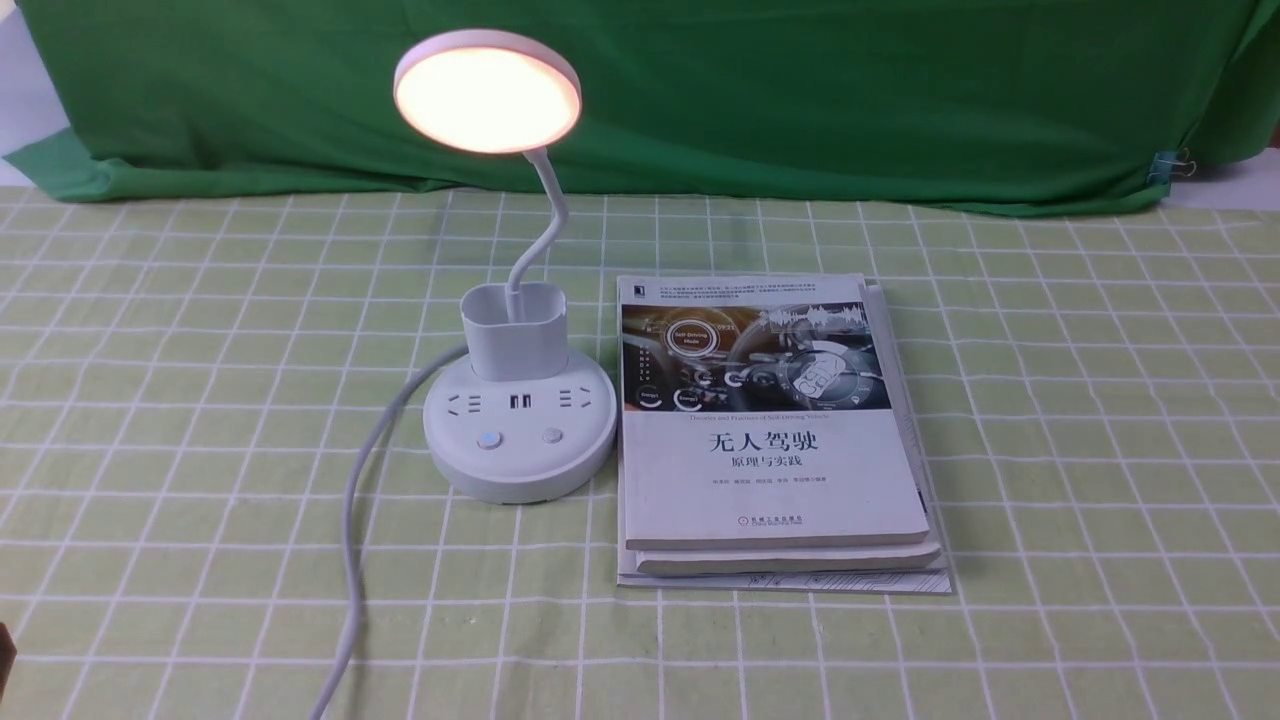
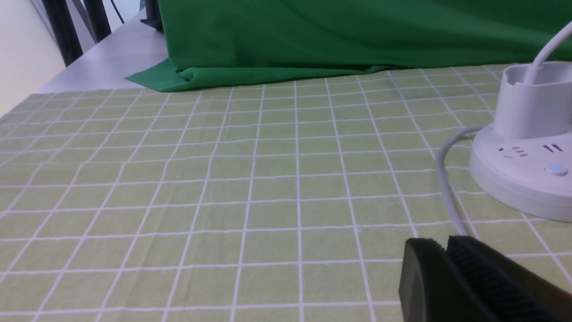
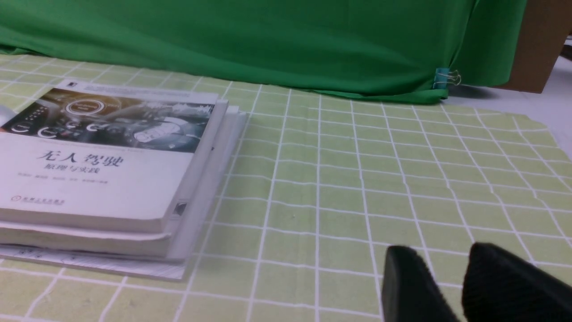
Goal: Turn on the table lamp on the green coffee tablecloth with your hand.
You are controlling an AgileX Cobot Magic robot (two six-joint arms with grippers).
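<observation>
Table lamp [image 1: 518, 400]: lit, upright on the green coffee tablecloth [image 1: 1050, 420], touching the left side of a book stack [image 1: 775, 430]. Left pincer [image 2: 447, 250]: fingers together, empty, near the lamp's cord [image 1: 355, 520]. Right pincer [image 3: 447, 264]: slightly apart, empty, to the right of the books.

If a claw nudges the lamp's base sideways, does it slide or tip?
Probably slides rather than tips: the table lamp has a wide, low round base sitting flat on the green coffee tablecloth. The cloth may bunch and drag under it. The lit head on its thin curved neck would likely wobble, and the cord may tug back.
</observation>
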